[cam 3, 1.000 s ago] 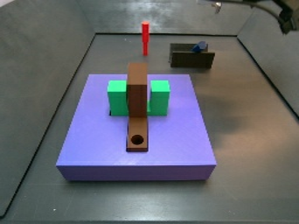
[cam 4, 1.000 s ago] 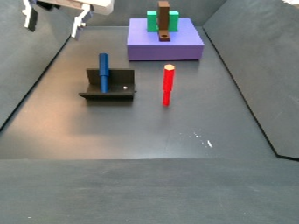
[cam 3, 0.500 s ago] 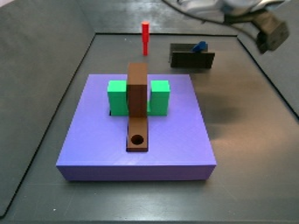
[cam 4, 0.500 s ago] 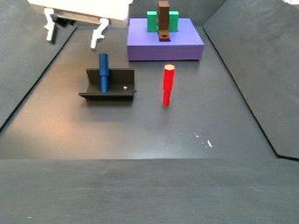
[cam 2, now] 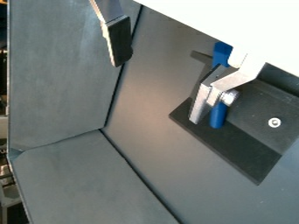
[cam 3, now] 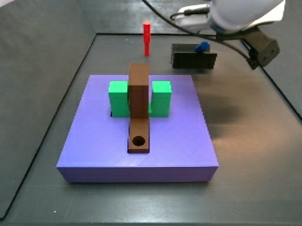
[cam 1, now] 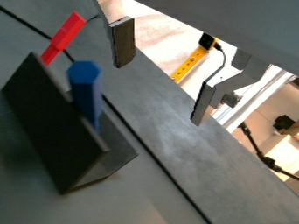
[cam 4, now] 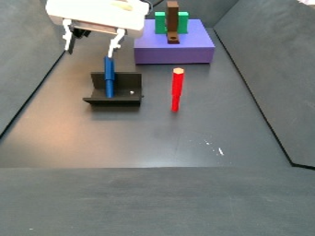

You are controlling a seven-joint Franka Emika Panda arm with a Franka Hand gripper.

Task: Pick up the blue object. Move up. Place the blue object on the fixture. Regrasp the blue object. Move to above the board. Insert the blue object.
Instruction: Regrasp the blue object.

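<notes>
One step left before insertion: regrasp. Board (cam 3: 139, 132) sits well apart. Fixture (cam 4: 113, 93) carries blue object (cam 4: 109, 74) at a slant. Gripper (cam 4: 94, 39) hovers above it, fingers (cam 1: 122, 42) spread, empty. Descend centred, straddle peg w/o nudging, then pinch.

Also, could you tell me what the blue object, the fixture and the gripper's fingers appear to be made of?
Blue object: likely matte plastic, with flat uniform colour.
Fixture: dark, dull, sharp-edged; painted metal or plastic, unclear.
Gripper, open above the blue object: its fingers look like bare silver metal with dark, probably rubber pads.
</notes>
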